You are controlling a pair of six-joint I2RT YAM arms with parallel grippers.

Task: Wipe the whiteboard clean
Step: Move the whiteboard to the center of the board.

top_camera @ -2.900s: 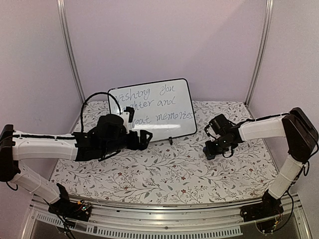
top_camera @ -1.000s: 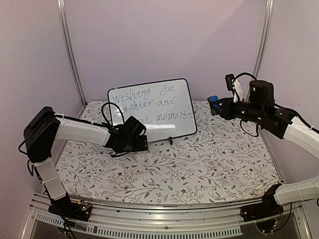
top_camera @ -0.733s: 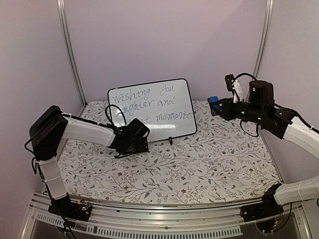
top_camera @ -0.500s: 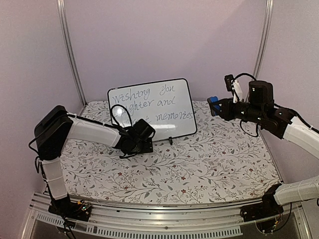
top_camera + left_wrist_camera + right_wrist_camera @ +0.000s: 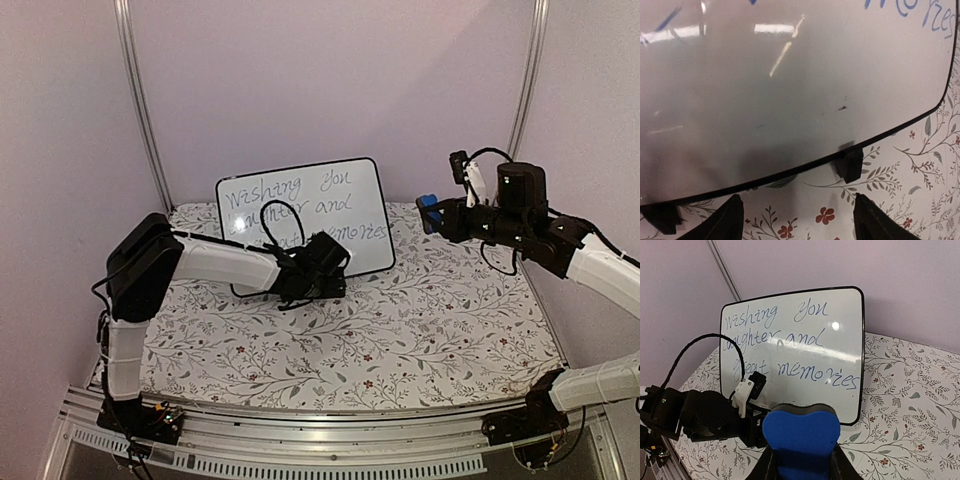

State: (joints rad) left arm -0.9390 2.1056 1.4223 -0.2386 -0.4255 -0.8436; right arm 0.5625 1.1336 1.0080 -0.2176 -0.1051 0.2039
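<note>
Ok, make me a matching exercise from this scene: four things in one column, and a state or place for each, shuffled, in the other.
Things:
1. whiteboard
2. eraser
3. left gripper
4. right gripper

States:
A. shut on something blue, held above the table
B. open, low by the board's bottom rim
C. bears blue cursive writing
D. clamped between two fingers

Pairs: 1-C, 2-D, 3-B, 4-A

Across the top view's centre, the left arm (image 5: 225, 262) and its spread left gripper (image 5: 335, 278) lie along the whiteboard's (image 5: 320, 200) lower edge, screening the bottom line of writing. From the right gripper (image 5: 436, 218) at centre right, which clamps the blue eraser (image 5: 801, 432), open air runs to the board's upper lines.
</note>
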